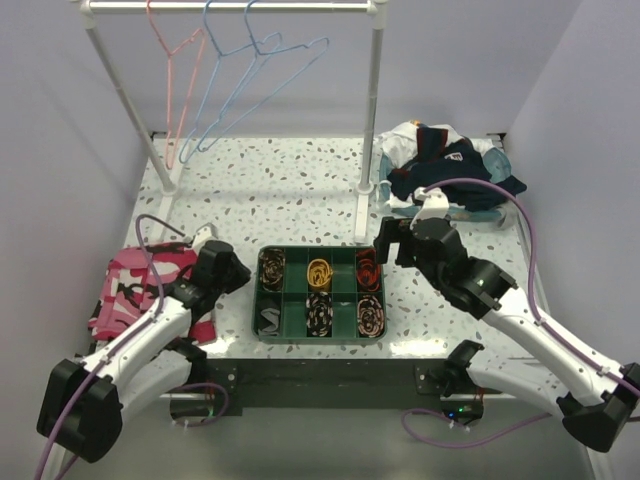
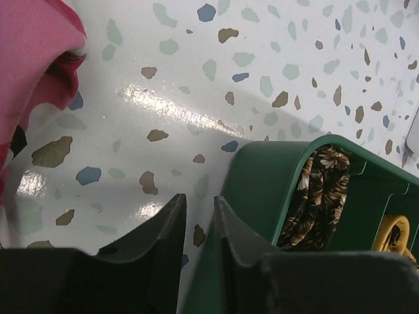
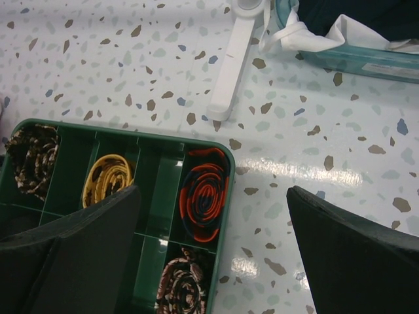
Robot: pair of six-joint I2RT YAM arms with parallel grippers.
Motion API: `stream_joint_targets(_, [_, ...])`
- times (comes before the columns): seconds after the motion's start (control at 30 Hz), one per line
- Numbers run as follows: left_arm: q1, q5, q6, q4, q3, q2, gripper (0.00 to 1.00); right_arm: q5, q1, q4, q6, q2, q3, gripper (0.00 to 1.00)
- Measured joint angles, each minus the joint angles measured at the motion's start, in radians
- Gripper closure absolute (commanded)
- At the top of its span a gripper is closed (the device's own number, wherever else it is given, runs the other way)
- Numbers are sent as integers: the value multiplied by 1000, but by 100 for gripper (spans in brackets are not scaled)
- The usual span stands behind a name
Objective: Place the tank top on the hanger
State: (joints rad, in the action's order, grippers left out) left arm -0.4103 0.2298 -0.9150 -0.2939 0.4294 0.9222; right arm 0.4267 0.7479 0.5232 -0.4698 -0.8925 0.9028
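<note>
Nearest first: reading left gripper [image 2: 200, 199] as closed to a thin slit, pinching nothing, sitting low with green tray [image 2: 262, 176] wall on its right-finger side and camouflage cloth [image 2: 33, 59] off the left finger. Reading right gripper [image 3: 213, 190] as spread wide, empty, hovering above the tray's right edge. Judging the step as the left gripper pushing the green tray to the right. Go with the left, pushing the tray right; then with the right: clear the rack foot [image 3: 226, 72] just ahead of the fingers, then out to the tank top [image 1: 452, 160] in the heap well beyond and right of them; pinch one shoulder strap only, avoid dragging white garments [image 1: 405, 138] along. Leave the hanger [image 1: 260, 96] on the rail [image 1: 230, 7], far ahead-left of both grippers. Getting hanger and rail from the top view only; left slit from the left wrist only; from the right wrist, just a teal bin [image 3: 353, 62] with dark and white cloth, too cropped to call.
</note>
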Motion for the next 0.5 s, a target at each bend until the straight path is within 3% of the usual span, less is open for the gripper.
stream_joint_targets(0.37, [-8,-28,54,91,-19,125,100,0,0,0,4,-2,0,1])
stream_joint_targets(0.5, [-79,-8,74,122,-12,178,100,1,0,0,10,3,0,1])
